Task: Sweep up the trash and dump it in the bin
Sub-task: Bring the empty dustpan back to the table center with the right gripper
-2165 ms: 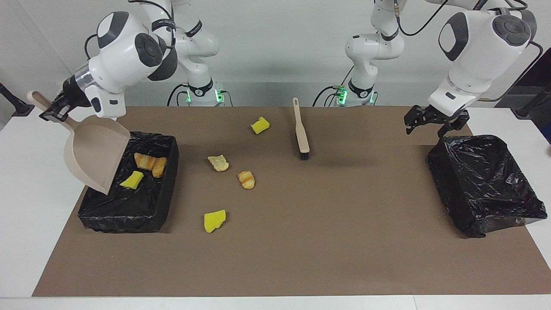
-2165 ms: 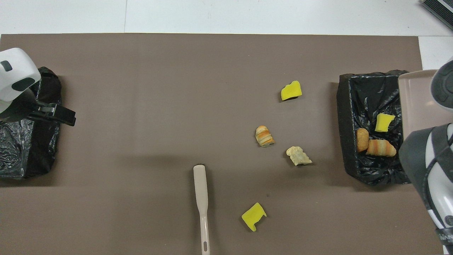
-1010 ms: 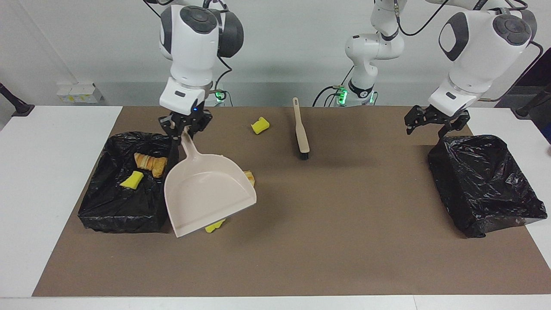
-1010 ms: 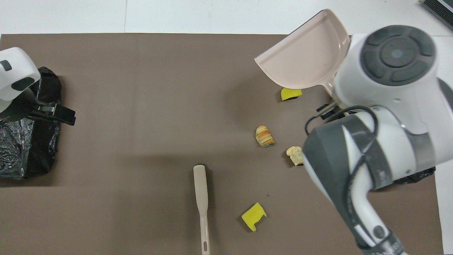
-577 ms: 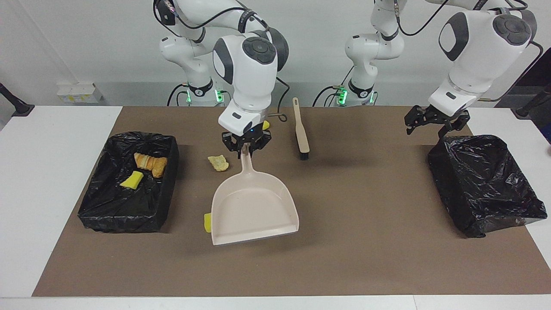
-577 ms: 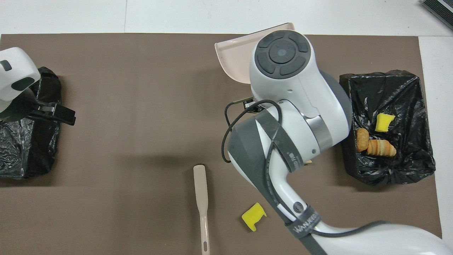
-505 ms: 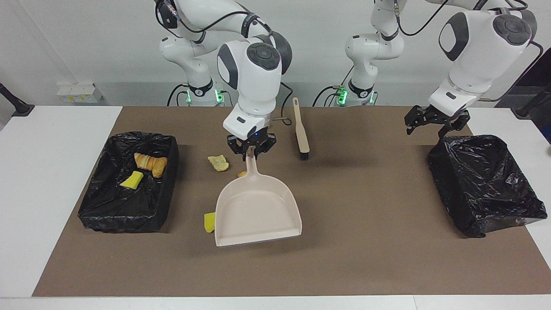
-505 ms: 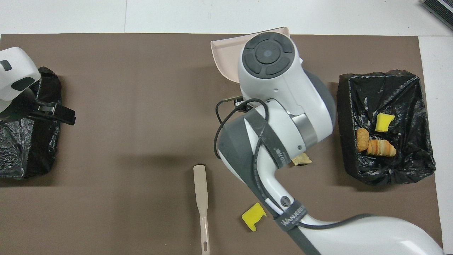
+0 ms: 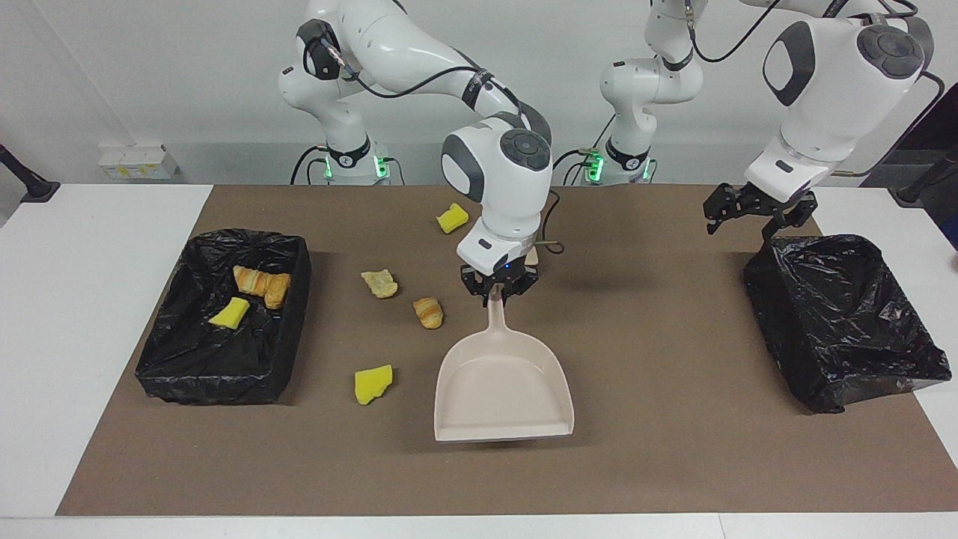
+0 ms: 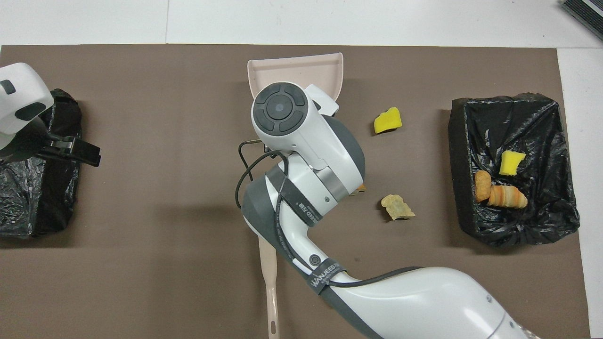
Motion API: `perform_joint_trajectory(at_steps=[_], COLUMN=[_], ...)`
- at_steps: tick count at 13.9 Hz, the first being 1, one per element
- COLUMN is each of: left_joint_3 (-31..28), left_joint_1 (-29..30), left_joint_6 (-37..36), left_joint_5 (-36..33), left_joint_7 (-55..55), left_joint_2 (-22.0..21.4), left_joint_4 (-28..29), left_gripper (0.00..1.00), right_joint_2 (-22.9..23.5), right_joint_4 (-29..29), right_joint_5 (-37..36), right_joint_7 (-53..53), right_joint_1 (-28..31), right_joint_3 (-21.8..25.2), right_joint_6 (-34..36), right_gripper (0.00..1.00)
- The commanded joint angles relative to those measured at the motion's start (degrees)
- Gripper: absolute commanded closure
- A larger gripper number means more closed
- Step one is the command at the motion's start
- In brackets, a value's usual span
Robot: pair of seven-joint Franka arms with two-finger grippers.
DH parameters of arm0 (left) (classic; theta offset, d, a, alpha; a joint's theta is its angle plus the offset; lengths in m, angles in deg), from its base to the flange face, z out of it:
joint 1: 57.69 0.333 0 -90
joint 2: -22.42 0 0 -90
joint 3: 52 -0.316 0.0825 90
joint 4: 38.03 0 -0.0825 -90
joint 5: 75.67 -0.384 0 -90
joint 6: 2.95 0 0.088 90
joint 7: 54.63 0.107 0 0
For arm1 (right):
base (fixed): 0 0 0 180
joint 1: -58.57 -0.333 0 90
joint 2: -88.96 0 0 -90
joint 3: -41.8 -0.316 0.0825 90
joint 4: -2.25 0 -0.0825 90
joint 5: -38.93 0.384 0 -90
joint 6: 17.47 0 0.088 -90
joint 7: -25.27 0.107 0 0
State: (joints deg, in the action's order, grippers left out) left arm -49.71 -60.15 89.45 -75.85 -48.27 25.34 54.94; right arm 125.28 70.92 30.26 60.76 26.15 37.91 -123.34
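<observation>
Facing view: right pincer [image 9: 498, 293] clamped on dustpan [image 9: 503, 385] handle mid-mat, pan seemingly just above it; left pincer [image 9: 754, 212] apart.

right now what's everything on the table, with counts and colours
mat: 1, brown, covers the table.
bins: 2, black-lined; one at the right arm's end, one at the left arm's end.
sponge bits: 3, yellow; one in the right-end bin, two on the mat.
bread bits: 4, golden-brown; two in the right-end bin, two on the mat.
dustpan: 1, beige, mid-mat, mouth away from the robots.
brush: 1, beige, mostly hidden under the right arm.
right pincer: shut on the dustpan handle.
left pincer: open, over the left-end bin's rim, waiting.
</observation>
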Motion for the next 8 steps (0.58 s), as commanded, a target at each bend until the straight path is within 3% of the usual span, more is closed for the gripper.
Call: perform_joint_trajectory(at_steps=[1, 6, 8], left_joint_3=[0.61, 0.61, 0.61], left_joint_1=[0.88, 0.79, 0.79], left_joint_6=[0.24, 0.24, 0.24], left_joint_5=[-0.52, -0.52, -0.52], left_joint_7=[0.06, 0.06, 0.06], left_joint_2=[-0.29, -0.29, -0.29], left_joint_4=[-0.24, -0.33, -0.24], left_gripper=[0.0, 0.0, 0.0], right_joint_2=[3.93, 6.92, 7.19], right_joint_4=[-4.69, -4.7, -4.43], right_joint_5=[1.2, 4.79, 6.9], right_joint_7=[2.21, 5.98, 6.61], right_joint_1=[0.17, -0.45, -0.45], right_joint_3=[-1.38, -1.91, -2.0], right_joint_6=[-0.65, -7.93, -6.99], right_gripper=[1.0, 1.0, 1.0])
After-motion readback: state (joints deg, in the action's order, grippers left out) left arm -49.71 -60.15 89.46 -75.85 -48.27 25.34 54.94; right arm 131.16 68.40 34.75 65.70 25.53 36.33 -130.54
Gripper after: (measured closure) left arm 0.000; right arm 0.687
